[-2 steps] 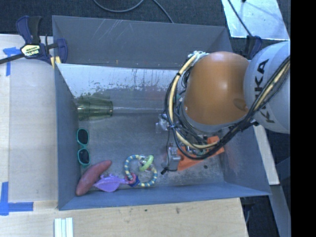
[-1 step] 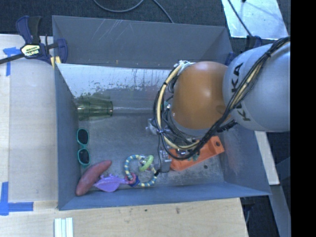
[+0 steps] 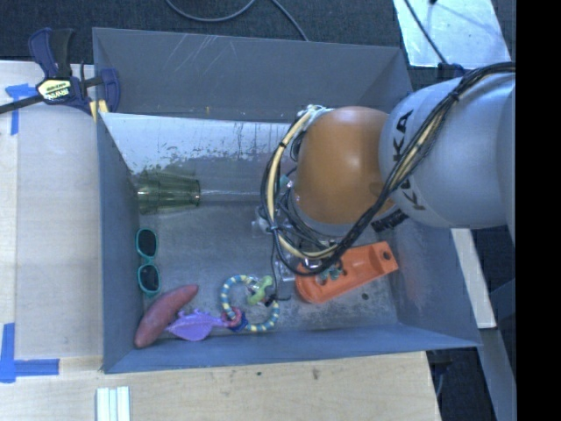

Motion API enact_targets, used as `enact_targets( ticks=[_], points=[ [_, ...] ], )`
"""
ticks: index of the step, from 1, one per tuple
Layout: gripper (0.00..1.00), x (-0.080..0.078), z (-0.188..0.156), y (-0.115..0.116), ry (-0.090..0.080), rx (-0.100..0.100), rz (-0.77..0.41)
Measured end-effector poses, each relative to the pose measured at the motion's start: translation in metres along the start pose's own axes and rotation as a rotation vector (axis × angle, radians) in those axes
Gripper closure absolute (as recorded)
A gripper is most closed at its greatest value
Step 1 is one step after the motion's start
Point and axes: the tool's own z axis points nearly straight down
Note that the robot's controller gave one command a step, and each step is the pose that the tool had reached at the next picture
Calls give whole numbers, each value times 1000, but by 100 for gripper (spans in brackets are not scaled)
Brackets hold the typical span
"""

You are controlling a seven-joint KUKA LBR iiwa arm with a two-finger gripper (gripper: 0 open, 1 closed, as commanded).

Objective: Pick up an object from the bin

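My gripper (image 3: 281, 281) reaches down under the arm's orange cover, low over the front middle of the bin floor. Its tip is at the right edge of a ring of coloured beads (image 3: 233, 310) that has a small green piece on it. I cannot tell whether it touches the ring. An orange plastic block-shaped thing (image 3: 352, 274) lies just to the gripper's right, partly under the arm. A purple leaf-shaped piece (image 3: 195, 325) lies to the left of the bead ring.
A reddish sweet-potato-shaped toy (image 3: 163, 314) lies in the front left corner. Teal sunglasses (image 3: 146, 259) lie along the left wall. A green see-through cup (image 3: 166, 191) lies on its side at the back left. The arm covers the bin's right half.
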Motion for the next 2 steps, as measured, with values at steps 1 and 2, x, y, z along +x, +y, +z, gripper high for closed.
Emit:
enact_targets(
  ticks=[1, 2],
  points=[
    [0, -4, 29, 13, -2, 0, 42],
    [0, -6, 72, 9, -1, 0, 4]
  ],
)
